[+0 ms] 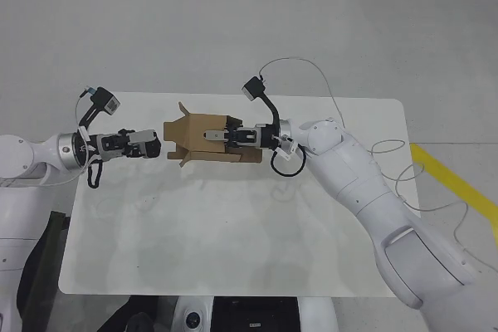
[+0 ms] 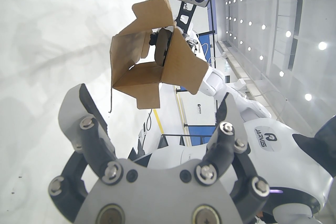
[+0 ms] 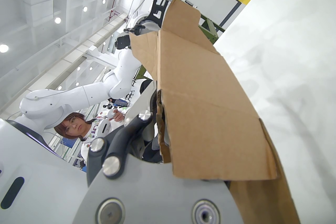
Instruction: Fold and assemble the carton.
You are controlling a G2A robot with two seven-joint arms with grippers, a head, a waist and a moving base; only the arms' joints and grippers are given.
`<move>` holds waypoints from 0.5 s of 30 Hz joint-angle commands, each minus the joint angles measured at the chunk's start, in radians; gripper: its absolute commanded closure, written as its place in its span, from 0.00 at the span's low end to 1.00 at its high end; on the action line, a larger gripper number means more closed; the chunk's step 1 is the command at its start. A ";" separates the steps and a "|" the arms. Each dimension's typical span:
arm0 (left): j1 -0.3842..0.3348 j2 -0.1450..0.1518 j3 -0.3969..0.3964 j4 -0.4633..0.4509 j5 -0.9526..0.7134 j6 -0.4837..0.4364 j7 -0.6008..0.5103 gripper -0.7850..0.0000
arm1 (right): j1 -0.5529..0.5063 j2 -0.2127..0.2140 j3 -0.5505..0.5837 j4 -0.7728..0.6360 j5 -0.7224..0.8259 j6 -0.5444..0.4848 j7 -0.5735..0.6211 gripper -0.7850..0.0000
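Observation:
A brown cardboard carton (image 1: pixel 201 138) is held well above the white table (image 1: pixel 232 241), its flaps spread at both ends. My right gripper (image 1: pixel 231 138) is shut on one side wall of the carton (image 3: pixel 204 109), with one finger (image 3: pixel 136 125) visible against the wall's edge. The left gripper (image 1: pixel 156 146) sits just beyond the carton's other end, apart from it. In the left wrist view the carton's open end (image 2: pixel 141 57) faces the left gripper (image 2: pixel 157 109), whose fingers (image 2: pixel 88 104) are spread open with nothing between them.
The carton hangs over the table's far half. A thin grey cable (image 1: pixel 315 70) loops over the far right corner, and more cable trails off the table's right edge (image 1: pixel 407 166). A yellow floor stripe (image 1: pixel 465 195) runs beyond that edge.

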 commanded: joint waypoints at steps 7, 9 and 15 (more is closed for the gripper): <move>0.023 0.011 -0.046 0.007 0.003 0.006 -0.024 0.00 | -0.029 0.022 0.033 -0.089 -0.075 0.146 -0.016 1.00; 0.023 0.012 -0.049 0.016 -0.006 0.010 -0.031 0.00 | -0.037 0.027 0.044 -0.109 -0.081 0.169 -0.014 1.00; 0.019 0.011 -0.045 0.032 -0.025 0.014 -0.041 0.00 | -0.071 0.038 0.077 -0.159 -0.091 0.211 -0.039 1.00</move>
